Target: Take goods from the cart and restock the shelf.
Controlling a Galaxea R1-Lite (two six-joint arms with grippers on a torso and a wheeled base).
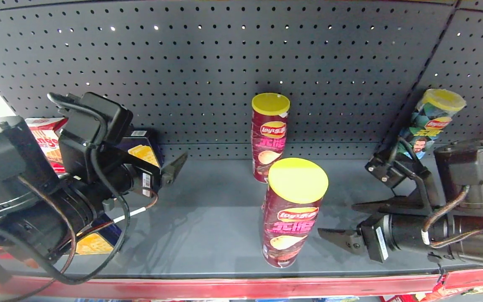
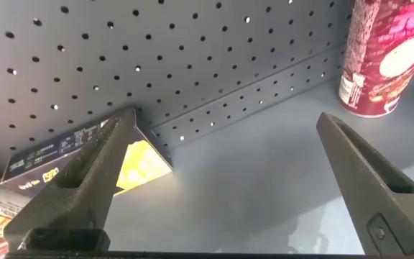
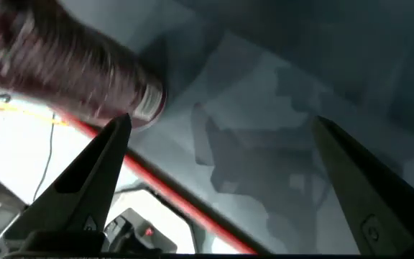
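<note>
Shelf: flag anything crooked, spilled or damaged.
Nothing clearly stands out. The front can and rear can stand upright, lidded. The right can looks slanted, but the wall seam beside it slants alike.

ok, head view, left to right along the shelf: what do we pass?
red-and-white snack box → dark blue cracker box → maroon chip cans mid-shelf, rear can and front can roughly in line → right claw → teal-patterned chip can

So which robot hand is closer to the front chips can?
Right. The right gripper sits open just beside the front chips can, not touching. The left gripper is farther off, across the shelf by the dark box.
</note>
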